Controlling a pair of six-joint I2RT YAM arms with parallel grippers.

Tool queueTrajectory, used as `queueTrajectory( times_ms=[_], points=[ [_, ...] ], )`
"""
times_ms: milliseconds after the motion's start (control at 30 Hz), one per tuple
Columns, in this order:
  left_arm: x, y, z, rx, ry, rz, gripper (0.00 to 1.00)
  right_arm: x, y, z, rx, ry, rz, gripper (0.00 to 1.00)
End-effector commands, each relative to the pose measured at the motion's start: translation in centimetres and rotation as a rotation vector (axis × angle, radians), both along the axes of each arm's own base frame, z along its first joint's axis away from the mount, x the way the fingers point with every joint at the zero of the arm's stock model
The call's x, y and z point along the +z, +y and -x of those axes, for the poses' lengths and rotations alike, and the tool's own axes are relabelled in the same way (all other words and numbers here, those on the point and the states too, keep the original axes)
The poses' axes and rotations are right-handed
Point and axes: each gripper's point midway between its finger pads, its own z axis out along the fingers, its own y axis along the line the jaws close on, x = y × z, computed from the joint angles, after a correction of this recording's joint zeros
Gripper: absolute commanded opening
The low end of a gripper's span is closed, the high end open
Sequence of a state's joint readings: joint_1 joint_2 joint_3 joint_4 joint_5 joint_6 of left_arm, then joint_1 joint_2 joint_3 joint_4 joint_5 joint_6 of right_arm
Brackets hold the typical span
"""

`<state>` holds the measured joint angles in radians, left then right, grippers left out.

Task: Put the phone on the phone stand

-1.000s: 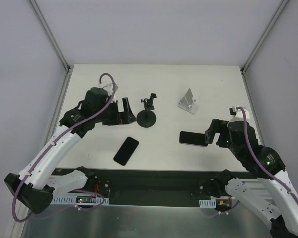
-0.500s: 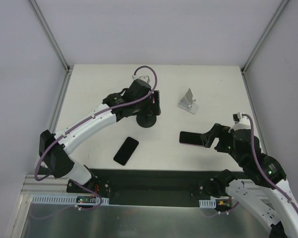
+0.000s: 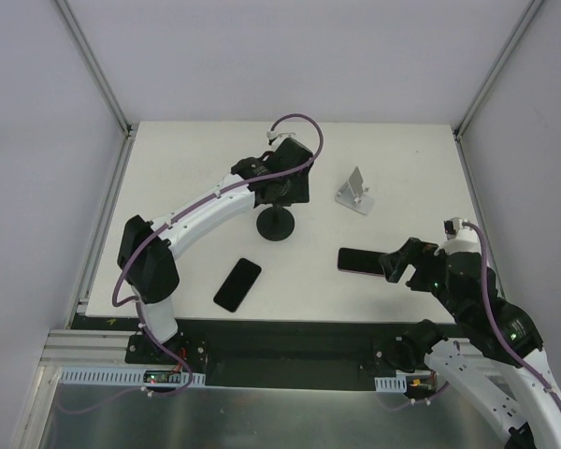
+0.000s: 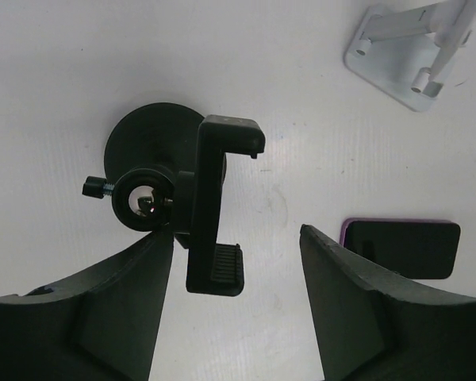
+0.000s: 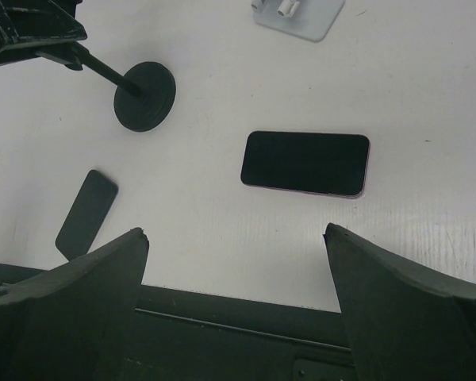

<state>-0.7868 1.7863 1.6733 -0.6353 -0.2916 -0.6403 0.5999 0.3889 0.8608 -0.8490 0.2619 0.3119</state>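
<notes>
A phone with a purple edge (image 3: 362, 262) lies flat, screen up, right of centre; it also shows in the right wrist view (image 5: 305, 163) and the left wrist view (image 4: 403, 248). A black clamp stand (image 3: 276, 223) on a round base stands mid-table. My left gripper (image 3: 291, 186) hovers over it, open and empty. In the left wrist view the stand's clamp (image 4: 219, 205) shows between the fingers of my left gripper (image 4: 237, 232), close to the left one. My right gripper (image 3: 400, 266) is open and empty, just right of the purple phone, and in its wrist view (image 5: 236, 230) it is nearer than the phone.
A second, all-black phone (image 3: 237, 284) lies near the front edge, left of centre (image 5: 87, 213). A white angled stand (image 3: 355, 192) sits at the back right (image 4: 403, 49). The black front rail (image 5: 246, 317) borders the table's near edge.
My left arm has swung right from the left of the table to above the black stand. My right gripper has stayed just beside the purple phone.
</notes>
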Motion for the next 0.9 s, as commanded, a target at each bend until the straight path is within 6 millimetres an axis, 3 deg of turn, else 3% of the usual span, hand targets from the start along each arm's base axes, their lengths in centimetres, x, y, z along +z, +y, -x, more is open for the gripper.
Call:
queueTrajectory(
  times_ms=[0,167,267,433,500,567,633,667,700,733,767,800,867],
  points=[
    [0.1,1.0,-0.6,0.051,-0.019,-0.077,0.61,0.5,0.8,0.0,0.028,-0.03,-0.05,0.96],
    [-0.5,1.4,-0.7,0.058,-0.017,-0.114,0.5,0.6,0.4,0.1,0.033,-0.026,-0.013,0.96],
    [-0.7,2.3,-0.7,0.067,-0.023,-0.153,0.32,0.6,0.0,0.0,0.018,-0.031,0.009,0.96],
    [1.1,5.2,-0.7,0.069,-0.084,-0.272,0.0,0.3,-0.1,-0.2,0.01,-0.028,0.014,0.96],
    [1.7,6.6,-0.4,0.061,-0.106,-0.315,0.0,-0.1,0.1,-0.3,0.015,-0.023,0.012,0.96],
    [2.9,8.4,-0.1,0.045,-0.132,-0.363,0.0,-0.2,0.3,-0.4,0.02,-0.027,0.008,0.96],
    [3.0,11.0,0.2,0.065,-0.147,-0.446,0.0,0.0,0.4,-0.3,0.028,-0.024,0.009,0.96],
    [4.2,12.9,0.2,0.103,-0.167,-0.443,0.0,-0.1,0.5,-0.2,0.035,-0.015,0.013,0.96],
    [3.7,14.4,0.5,0.118,-0.154,-0.467,0.0,-0.1,0.5,-0.1,0.04,-0.008,0.012,0.96],
    [3.8,15.6,0.6,0.127,-0.144,-0.46,0.0,-0.2,0.6,0.0,0.044,-0.004,0.011,0.96],
    [4.9,18.1,0.3,0.179,-0.152,-0.425,0.0,-0.4,0.7,0.0,0.049,-0.002,0.008,0.96],
    [4.3,19.8,0.2,0.2,-0.135,-0.423,0.0,-0.4,0.8,0.0,0.05,-0.005,0.005,0.96],
    [5.6,21.9,-0.9,0.224,-0.186,-0.368,0.0,-0.5,0.8,-0.3,0.048,-0.014,0.003,0.96]
  ],
)
